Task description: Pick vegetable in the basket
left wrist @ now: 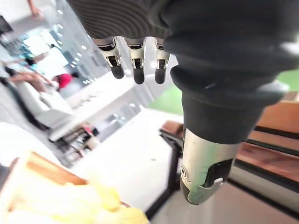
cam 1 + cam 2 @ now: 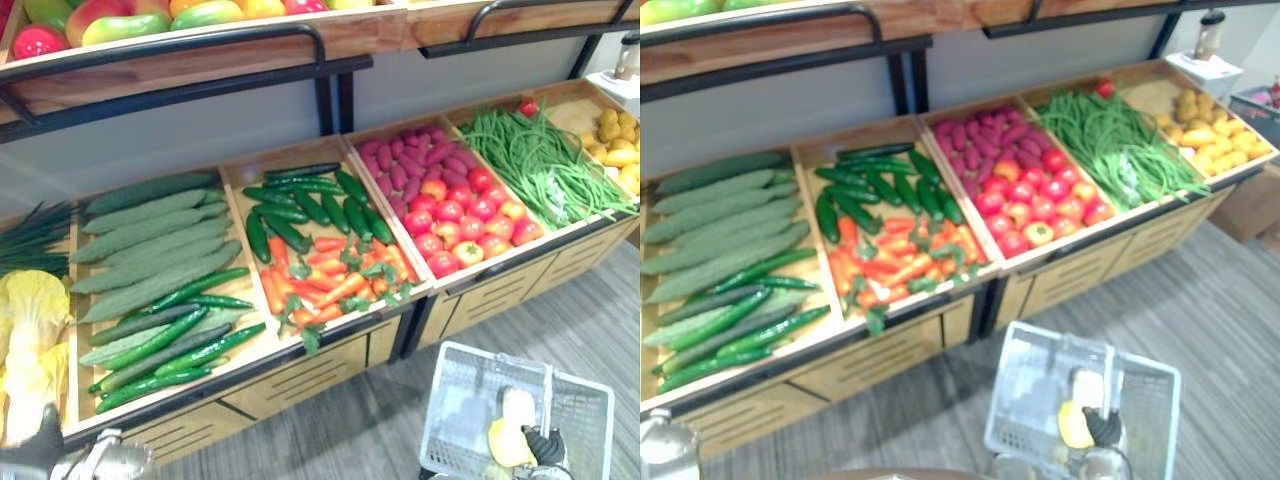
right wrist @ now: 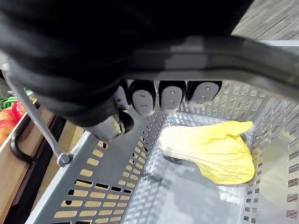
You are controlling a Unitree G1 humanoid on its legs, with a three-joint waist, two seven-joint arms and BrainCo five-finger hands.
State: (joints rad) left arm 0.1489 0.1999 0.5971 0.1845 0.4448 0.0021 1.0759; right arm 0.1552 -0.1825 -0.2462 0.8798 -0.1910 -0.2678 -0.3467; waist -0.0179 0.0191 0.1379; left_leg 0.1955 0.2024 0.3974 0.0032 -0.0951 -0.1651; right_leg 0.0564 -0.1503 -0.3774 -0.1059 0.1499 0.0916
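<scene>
Right hand (image 3: 170, 95) fingers curled round basket (image 2: 450, 400) handle (image 3: 261, 70) — left hand (image 1: 136, 65) fingers slack, empty, and nearer the stand's (image 2: 300, 375) cabbage (image 2: 30, 320), seemingly just ahead of it.

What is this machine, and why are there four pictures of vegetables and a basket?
It is a walking robot with two arms and hands, shopping for vegetables. Two pictures come from cameras in its head, like two eyes, looking down at a wooden stand with cucumbers, carrots, tomatoes and green beans. The other two come from cameras on its wrists. The right hand has its fingers curled round the handle of a pale plastic basket, and a yellow leafy cabbage lies inside. The left hand is open and holds nothing.
</scene>
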